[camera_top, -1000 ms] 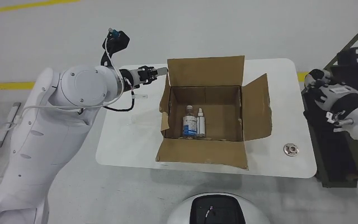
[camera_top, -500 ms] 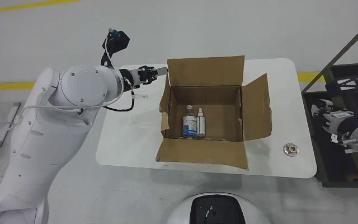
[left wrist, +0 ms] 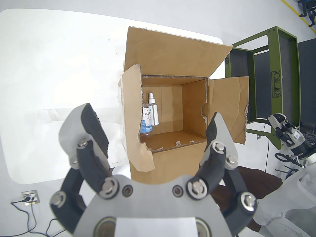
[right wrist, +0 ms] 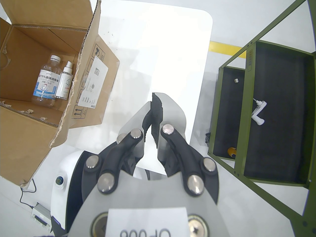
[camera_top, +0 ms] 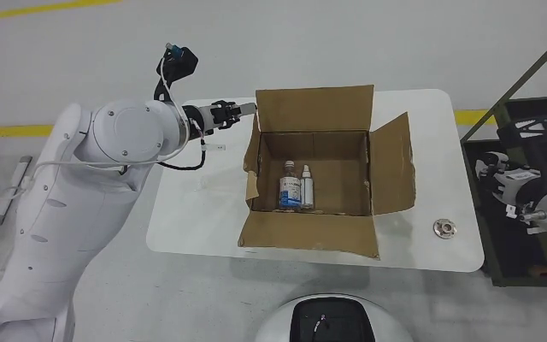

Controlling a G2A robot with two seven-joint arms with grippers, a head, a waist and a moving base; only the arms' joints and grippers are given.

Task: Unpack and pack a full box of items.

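Two bottles sit side by side, touching, inside the open cardboard box [camera_top: 314, 109] at the middle of the bench [camera_top: 197, 214]. One is a clear bottle with a blue label [camera_top: 290, 188], the other a slimmer white spray bottle [camera_top: 307, 189]. Both are in the near left part of the box floor. Left end effector [left wrist: 151, 111] hangs just beside the box's far left corner, fingers spread wide, holding nothing. Right end effector [right wrist: 155, 99] is off the bench's right edge, near a green cart [right wrist: 246, 92], fingers pressed together, empty. One small round metal piece [camera_top: 443, 227] lies on the bench's near right part.
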